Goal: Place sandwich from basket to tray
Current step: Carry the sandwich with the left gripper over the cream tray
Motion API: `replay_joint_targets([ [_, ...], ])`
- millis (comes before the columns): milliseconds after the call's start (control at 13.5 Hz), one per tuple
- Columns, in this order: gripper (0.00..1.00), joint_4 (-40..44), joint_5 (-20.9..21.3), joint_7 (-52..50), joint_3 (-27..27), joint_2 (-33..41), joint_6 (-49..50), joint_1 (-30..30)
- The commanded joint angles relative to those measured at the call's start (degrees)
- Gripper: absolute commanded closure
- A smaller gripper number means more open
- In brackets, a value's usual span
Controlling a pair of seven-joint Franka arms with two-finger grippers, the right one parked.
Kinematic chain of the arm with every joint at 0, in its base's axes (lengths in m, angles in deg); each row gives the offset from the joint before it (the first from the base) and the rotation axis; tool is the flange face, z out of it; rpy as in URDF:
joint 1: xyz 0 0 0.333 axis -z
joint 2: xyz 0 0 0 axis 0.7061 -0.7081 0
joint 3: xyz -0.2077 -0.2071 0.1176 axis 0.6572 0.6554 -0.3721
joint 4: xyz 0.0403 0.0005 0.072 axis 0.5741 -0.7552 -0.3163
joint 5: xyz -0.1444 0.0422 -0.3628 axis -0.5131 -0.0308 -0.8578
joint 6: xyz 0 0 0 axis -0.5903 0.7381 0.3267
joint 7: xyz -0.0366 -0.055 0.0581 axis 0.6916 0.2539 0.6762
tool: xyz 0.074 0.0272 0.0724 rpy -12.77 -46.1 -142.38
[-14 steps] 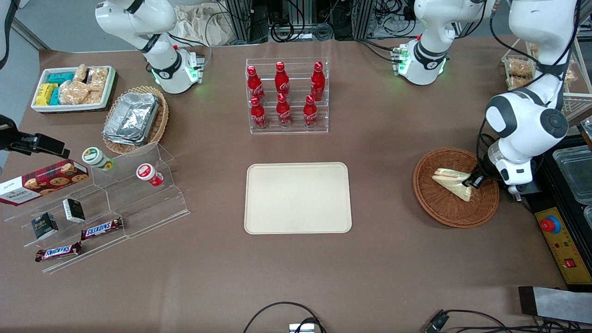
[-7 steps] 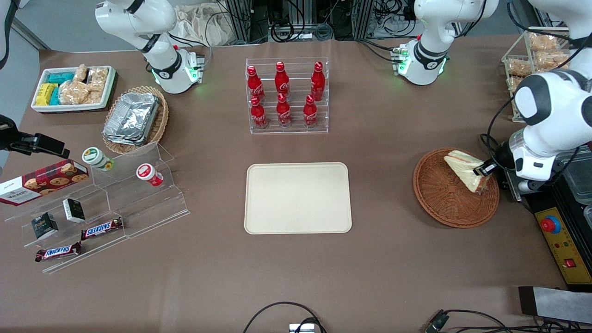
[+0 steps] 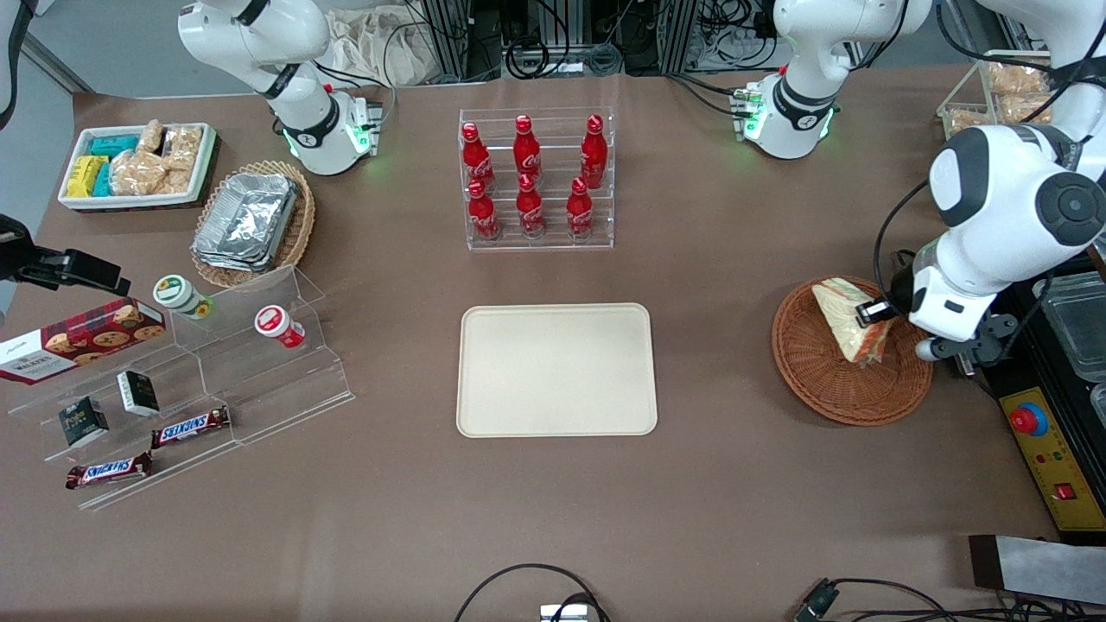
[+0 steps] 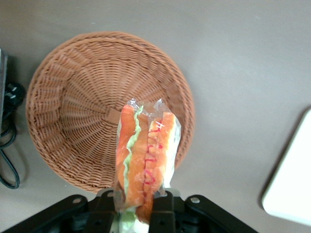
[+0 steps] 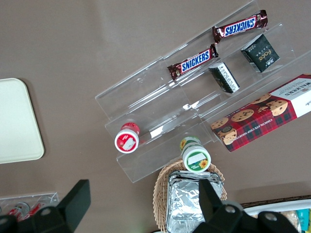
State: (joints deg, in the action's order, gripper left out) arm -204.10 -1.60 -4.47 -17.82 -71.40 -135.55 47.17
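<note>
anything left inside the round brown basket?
Nothing rests in the basket: the wrist view shows bare weave. The sandwich hangs above it, clamped in the left arm's hand. The patch of rim directly under the sandwich is covered.

Sandwich held above the basket

The clear-wrapped sandwich (image 4: 145,160) is clamped at its lower end between the black fingers (image 4: 164,212) of the gripper (image 4: 135,212), filling edge shown. Beneath it the round wicker basket (image 4: 73,107) is seen on the brown table (image 4: 243,63), a corner of the cream tray (image 4: 294,187) nearby.
</note>
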Motion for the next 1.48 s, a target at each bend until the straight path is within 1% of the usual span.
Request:
replay_joint_targets([
  [0,0.78,3.97,1.06,2.17,2.89,-0.71,3.04,0.21],
  [296,0.78,6.52,1.23,2.0,8.34,-1.68,3.04,0.3],
  [444,0.78,7.31,2.2,1.82,10.8,-2.03,2.95,0.3],
  [741,0.78,10.03,2.73,1.21,15.11,-5.01,2.77,0.3],
  [1037,0.78,15.47,6.23,-5.98,20.12,-10.54,2.6,0.82],
  [1259,0.78,20.66,9.58,-12.49,20.31,-15.38,2.86,4.77],
  [1407,0.78,22.25,9.76,-13.91,20.31,-16.97,2.77,6.27],
])
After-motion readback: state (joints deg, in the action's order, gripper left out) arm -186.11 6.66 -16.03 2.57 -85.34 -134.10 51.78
